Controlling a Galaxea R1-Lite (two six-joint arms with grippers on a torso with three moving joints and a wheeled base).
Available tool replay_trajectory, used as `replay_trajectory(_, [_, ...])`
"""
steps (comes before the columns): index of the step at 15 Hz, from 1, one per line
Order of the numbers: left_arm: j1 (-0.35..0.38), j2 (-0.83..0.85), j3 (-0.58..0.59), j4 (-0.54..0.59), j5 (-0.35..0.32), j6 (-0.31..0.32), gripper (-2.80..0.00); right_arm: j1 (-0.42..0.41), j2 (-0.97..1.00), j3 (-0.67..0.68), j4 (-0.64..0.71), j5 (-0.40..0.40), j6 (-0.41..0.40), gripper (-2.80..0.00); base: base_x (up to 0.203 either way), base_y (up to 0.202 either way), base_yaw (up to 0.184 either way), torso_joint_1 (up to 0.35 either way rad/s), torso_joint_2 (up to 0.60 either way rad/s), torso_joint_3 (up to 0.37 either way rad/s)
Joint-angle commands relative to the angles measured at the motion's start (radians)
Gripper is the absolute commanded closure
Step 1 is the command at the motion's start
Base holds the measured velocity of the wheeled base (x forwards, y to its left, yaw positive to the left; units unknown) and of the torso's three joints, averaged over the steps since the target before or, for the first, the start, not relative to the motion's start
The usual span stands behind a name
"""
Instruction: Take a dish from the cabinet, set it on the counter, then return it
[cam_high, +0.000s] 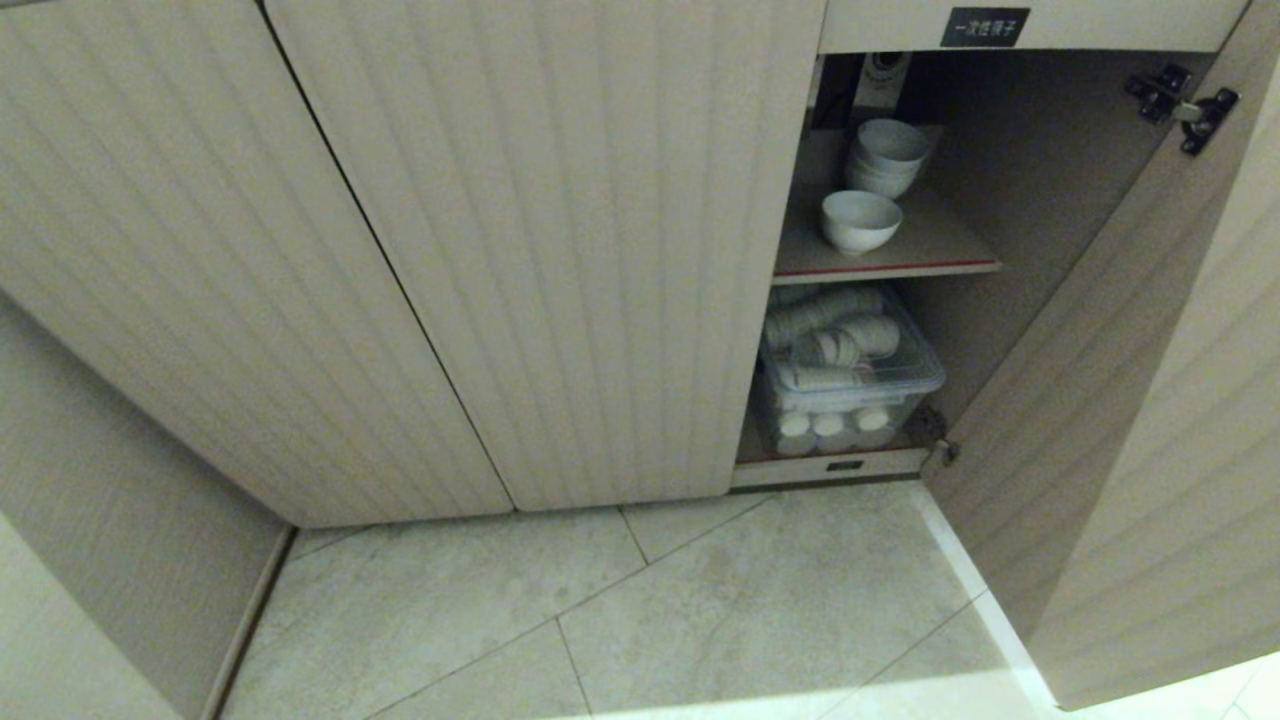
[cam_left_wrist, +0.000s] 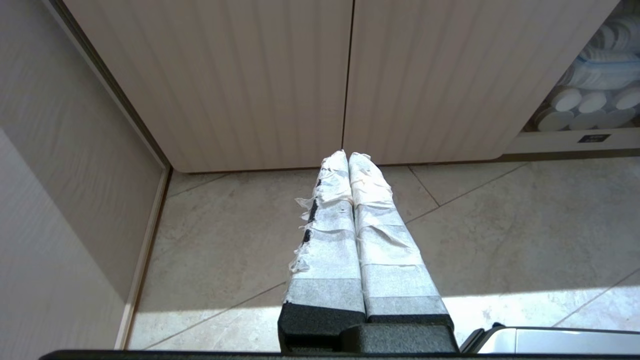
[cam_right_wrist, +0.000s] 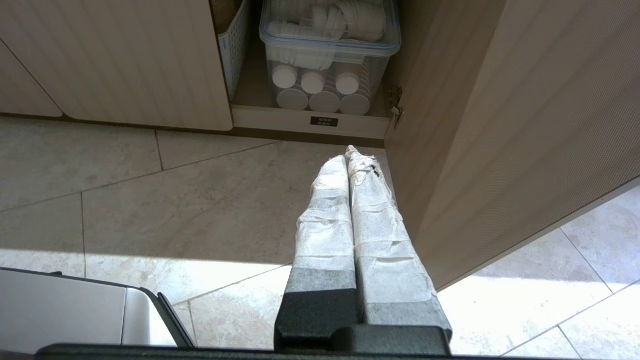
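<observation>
**Dish on the cabinet shelf, both grippers clenched and empty**

The dish, a single small white bowl, is being seen standing upright on the brown shelf inside the cabinet, near the shelf's red front edge. Just behind it, deeper on the same shelf, a stack of white bowls is being shown. Below the shelf, a clear lidded bin packed with white round containers is being seen on the cabinet's bottom board. The compartment's door is standing swung open on the right, with a black hinge near its top; the fluted doors to the left are being kept closed. A small black label with white characters is being displayed above the opening.

The left gripper is being held low over the tiled floor, in front of the closed doors, its tape-wrapped fingers pressed together on nothing. The right gripper is being held over the floor before the open compartment, beside the open door, its fingers likewise clenched and empty.
</observation>
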Motion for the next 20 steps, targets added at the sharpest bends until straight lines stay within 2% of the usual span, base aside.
replay_trajectory(1, [0.0,0.0,0.0,-0.001,0.001,-0.002,0.0,0.0,0.001,0.0,0.0,0.0,-0.001,0.0,0.0,0.0,0.0,0.0,0.0,0.0])
replay_trajectory(20, [0.0,0.0,0.0,-0.001,-0.004,0.004,0.0,0.004,0.001,-0.001,0.0,0.002,-0.001,0.0,0.0,-0.004,-0.001,0.0,0.0,0.0])
